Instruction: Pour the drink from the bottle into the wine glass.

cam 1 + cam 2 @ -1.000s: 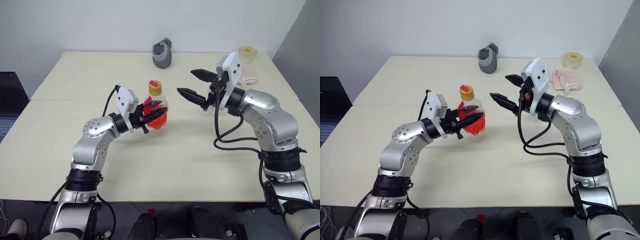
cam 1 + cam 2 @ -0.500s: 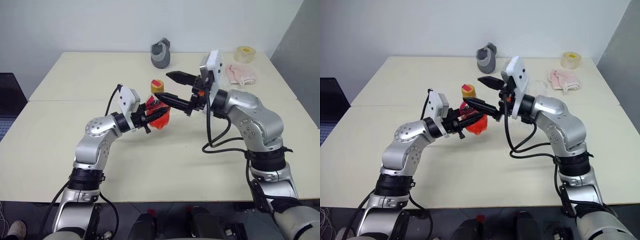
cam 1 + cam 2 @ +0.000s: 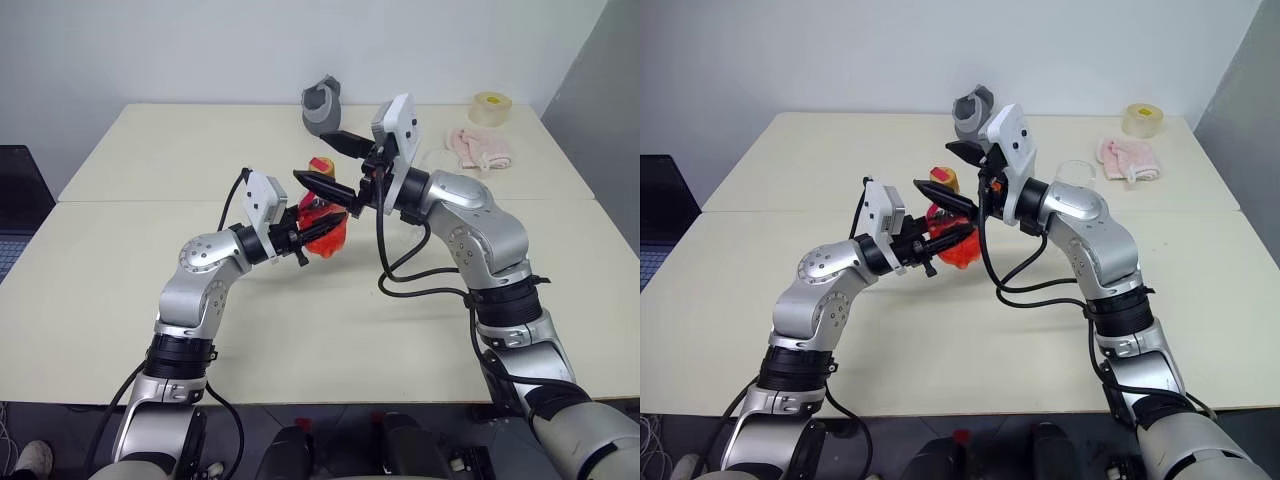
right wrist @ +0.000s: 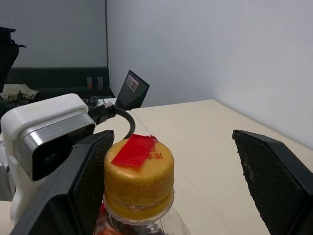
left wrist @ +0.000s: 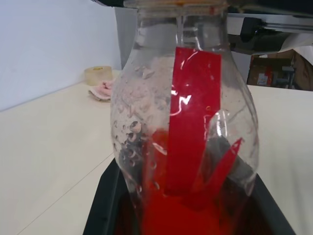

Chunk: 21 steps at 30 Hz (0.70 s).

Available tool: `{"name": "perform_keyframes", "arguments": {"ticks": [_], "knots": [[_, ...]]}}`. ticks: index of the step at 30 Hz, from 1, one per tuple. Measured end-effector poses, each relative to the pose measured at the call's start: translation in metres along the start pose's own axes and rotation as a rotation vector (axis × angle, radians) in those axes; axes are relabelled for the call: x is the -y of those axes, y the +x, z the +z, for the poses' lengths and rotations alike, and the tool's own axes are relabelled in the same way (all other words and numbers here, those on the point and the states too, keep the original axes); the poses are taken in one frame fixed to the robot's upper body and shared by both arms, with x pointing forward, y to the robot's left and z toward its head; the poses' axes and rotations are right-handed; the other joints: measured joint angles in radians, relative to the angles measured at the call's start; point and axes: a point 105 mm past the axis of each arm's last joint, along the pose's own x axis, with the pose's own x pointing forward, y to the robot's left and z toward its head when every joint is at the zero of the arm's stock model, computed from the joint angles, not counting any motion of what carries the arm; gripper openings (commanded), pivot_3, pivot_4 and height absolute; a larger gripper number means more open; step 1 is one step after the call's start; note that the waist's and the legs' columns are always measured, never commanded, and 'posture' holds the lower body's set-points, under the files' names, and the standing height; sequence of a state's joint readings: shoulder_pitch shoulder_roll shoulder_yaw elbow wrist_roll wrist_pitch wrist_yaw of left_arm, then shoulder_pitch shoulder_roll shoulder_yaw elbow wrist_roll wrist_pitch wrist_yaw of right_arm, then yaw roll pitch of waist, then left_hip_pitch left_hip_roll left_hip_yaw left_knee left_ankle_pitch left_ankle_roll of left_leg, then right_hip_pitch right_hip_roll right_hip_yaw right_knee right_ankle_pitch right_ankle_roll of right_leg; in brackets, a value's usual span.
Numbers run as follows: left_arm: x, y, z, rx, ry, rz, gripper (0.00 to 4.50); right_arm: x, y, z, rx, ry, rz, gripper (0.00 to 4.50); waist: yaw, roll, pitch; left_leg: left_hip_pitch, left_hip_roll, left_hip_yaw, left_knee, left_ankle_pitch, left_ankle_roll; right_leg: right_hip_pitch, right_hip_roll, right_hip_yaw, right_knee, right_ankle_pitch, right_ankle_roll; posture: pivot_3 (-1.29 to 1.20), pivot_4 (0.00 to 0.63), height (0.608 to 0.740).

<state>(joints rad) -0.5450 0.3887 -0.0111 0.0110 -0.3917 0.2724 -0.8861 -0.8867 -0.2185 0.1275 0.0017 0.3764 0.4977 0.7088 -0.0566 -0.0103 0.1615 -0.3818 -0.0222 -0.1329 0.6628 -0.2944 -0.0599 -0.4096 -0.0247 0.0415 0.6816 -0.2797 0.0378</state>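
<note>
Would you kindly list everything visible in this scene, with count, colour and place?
bottle: one, clear with red label and yellow cap, held above the table's middle
drink: red-orange, low in the bottle
wine glass: one, clear, behind the right arm, partly hidden
table: one, cream
grey object: one, at the far edge
tape roll: one, yellowish, far right corner
cloth: one, pink, near the tape roll
left gripper: black, shut on the bottle's body
right gripper: black, open, one finger on each side of the cap
</note>
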Motion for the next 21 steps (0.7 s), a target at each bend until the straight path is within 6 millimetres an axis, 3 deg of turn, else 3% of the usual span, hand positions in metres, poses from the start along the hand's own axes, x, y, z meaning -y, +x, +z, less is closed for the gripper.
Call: {"name": "perform_keyframes", "arguments": {"ticks": [4,12,16,21], "knots": [[0.001,0.0,-0.002,-0.004,-0.004,-0.002,1.32,0.0,-0.003,-0.001,-0.008,0.001,0.0,4.12,0.0,0.0,0.0,0.0,0.0,0.0,0.0,0.0,0.0,0.0,0.0,0.0,0.0,0.0,0.0,0.0,0.15,0.74],[0.002,-0.003,-0.008,-0.018,-0.019,0.009,1.32,0.001,-0.03,-0.005,-0.046,-0.008,-0.01,4.12,0.001,0.0,0.0,0.0,0.0,0.0,0.0,0.0,0.0,0.0,-0.001,0.0,0.0,0.0,0.0,0.0,0.15,0.74],[0.003,-0.007,-0.008,-0.021,-0.014,0.01,1.32,0.024,-0.057,-0.013,-0.095,0.004,-0.123,4.12,0.003,0.0,0.0,0.0,0.0,0.0,0.0,-0.001,0.001,0.0,-0.001,0.0,0.0,0.0,0.0,0.0,0.15,0.74],[0.003,-0.007,-0.008,-0.019,-0.013,0.01,1.32,0.027,-0.063,-0.015,-0.118,0.011,-0.135,4.12,0.001,0.0,0.0,0.0,0.0,0.0,0.0,-0.001,0.002,0.0,0.0,0.0,0.0,0.0,0.0,0.0,0.15,0.74]]}}
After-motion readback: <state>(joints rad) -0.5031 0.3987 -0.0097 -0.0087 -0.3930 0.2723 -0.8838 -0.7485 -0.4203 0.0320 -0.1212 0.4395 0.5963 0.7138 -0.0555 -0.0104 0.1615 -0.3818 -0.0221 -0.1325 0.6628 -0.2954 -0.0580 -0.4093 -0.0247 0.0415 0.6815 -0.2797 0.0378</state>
